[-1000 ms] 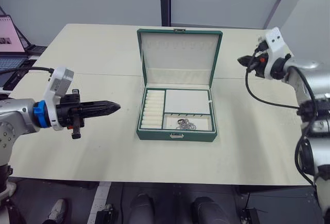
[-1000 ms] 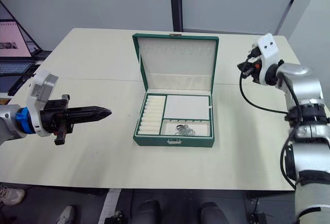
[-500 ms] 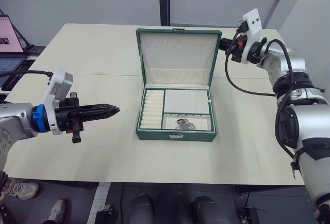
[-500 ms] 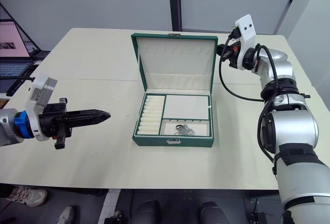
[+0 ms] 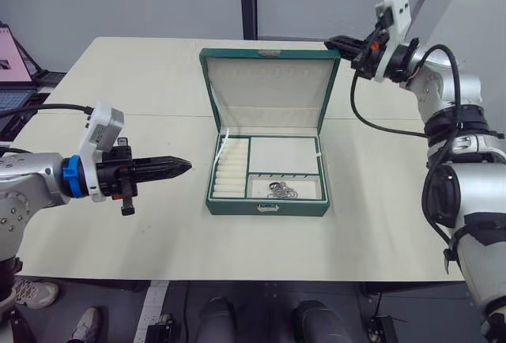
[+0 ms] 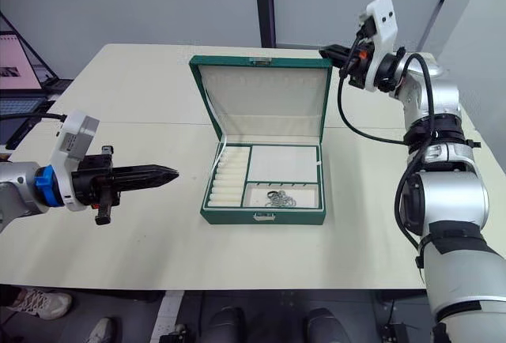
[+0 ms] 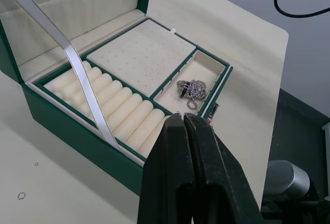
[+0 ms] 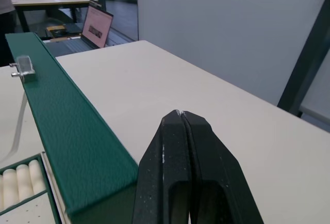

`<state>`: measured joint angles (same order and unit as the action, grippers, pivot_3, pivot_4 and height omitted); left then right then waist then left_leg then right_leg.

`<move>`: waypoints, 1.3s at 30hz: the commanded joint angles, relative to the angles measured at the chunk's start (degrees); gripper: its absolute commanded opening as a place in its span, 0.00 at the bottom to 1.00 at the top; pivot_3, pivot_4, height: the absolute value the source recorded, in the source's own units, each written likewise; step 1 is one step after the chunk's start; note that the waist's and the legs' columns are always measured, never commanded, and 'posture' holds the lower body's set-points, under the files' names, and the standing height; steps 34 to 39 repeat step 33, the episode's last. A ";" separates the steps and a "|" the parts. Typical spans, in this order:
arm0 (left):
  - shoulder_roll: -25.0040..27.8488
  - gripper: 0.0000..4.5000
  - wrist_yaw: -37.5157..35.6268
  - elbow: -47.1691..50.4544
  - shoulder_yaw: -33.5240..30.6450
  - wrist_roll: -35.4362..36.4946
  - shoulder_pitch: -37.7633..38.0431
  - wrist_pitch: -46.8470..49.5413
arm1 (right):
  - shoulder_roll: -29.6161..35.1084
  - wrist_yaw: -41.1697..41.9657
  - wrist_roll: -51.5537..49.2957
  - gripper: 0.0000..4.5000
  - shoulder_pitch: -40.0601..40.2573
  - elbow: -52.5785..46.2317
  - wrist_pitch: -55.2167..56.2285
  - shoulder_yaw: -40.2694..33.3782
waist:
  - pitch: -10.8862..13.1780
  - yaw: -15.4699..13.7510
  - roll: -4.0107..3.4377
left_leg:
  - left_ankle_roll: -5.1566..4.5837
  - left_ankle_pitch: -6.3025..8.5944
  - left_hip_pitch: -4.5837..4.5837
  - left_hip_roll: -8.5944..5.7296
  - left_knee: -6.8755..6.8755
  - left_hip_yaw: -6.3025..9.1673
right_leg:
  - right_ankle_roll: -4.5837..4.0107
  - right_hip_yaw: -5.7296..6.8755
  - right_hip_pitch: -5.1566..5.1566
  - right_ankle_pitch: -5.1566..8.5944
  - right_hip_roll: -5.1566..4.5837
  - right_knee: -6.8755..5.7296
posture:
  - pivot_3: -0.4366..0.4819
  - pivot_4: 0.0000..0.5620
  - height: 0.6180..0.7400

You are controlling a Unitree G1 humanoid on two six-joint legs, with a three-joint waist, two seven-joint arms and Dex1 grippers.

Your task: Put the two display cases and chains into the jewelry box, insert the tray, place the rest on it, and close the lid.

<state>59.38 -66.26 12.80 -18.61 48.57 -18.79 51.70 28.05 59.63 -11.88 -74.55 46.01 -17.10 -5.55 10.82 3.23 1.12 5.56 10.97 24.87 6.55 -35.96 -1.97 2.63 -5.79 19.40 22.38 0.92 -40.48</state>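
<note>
Two grippers of mine are visible, both with fingers pressed together and holding nothing. My left gripper (image 5: 183,167) sits at the left centre of the left eye view, its black fingers pointing level toward the jewelry box (image 5: 267,206) and stopping well short of the box's left wall, above the cream table (image 5: 142,82). My right gripper (image 5: 332,41) is in the upper right of the same view, its closed tips just at the upper right corner of the lid (image 5: 269,82); whether they touch the lid's edge I cannot tell.

The jewelry box stands at the centre of the frame with its silver clasp (image 5: 267,207) facing the lower edge. The lid stands raised behind it, cream lining showing toward the camera. The tray (image 5: 283,154) is seated in the box: ring-roll slots (image 5: 228,171) run down its left side, a flat dotted panel fills the upper right, and a narrow compartment lies at the lower right. The chains (image 5: 281,191) rest in that lower right compartment as a small silver bunch. In the left wrist view a pale ribbon strap (image 7: 77,72) crosses diagonally from the lid down to the box's side wall.

A laptop (image 5: 9,57) shows at the upper left edge of the frame, off the table.
</note>
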 commanded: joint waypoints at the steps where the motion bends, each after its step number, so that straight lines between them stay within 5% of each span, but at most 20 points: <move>1: 1.60 0.00 -2.01 -1.68 0.79 -1.22 -1.83 -2.03 | 0.91 -1.45 -4.98 0.00 5.62 -18.84 -8.98 -1.26 | 0.00 -0.10 0.00 | 0.00 0.00 0.00 0.00 0.00 0.00 | 0.00 -0.01 0.00 0.00 0.00 -0.02 | 0.48 0.27 0.98; 8: 3.34 0.00 -3.34 -6.49 1.73 -3.22 -4.44 -2.27 | 3.08 -12.46 -16.58 0.00 26.51 -60.39 -32.11 -6.16 | -0.01 -0.95 0.02 | 0.00 0.00 0.05 0.00 0.03 0.01 | 0.01 -0.01 0.05 0.00 0.00 -0.03 | 0.48 0.27 0.98; 15: 6.28 0.00 -3.79 -10.72 2.15 -8.39 -2.58 -5.29 | 6.88 -21.45 -27.17 0.00 46.50 -84.75 -47.33 -16.37 | -0.01 -1.48 0.02 | -0.03 0.02 0.06 -0.03 0.08 -0.08 | 0.01 -0.12 0.14 0.01 0.00 -0.01 | 0.48 0.27 0.98; 27: -2.90 0.00 4.21 -7.03 3.29 -17.80 6.61 -18.24 | 13.39 -20.70 -29.66 0.00 77.67 -90.37 -44.94 -27.33 | -0.06 -1.31 0.09 | -0.22 0.13 0.02 -0.05 0.03 -0.01 | 0.00 -0.14 -0.04 0.01 0.03 0.10 | 0.48 0.27 0.98; 39: -4.13 0.00 4.23 -6.37 3.38 -18.57 7.69 -20.50 | 14.07 -21.69 -30.48 0.00 80.26 -89.33 -42.47 -26.96 | -0.06 -1.45 0.09 | -0.22 0.13 0.02 -0.09 -0.03 0.03 | 0.00 -0.09 -0.12 0.01 0.01 0.10 | 0.48 0.27 0.98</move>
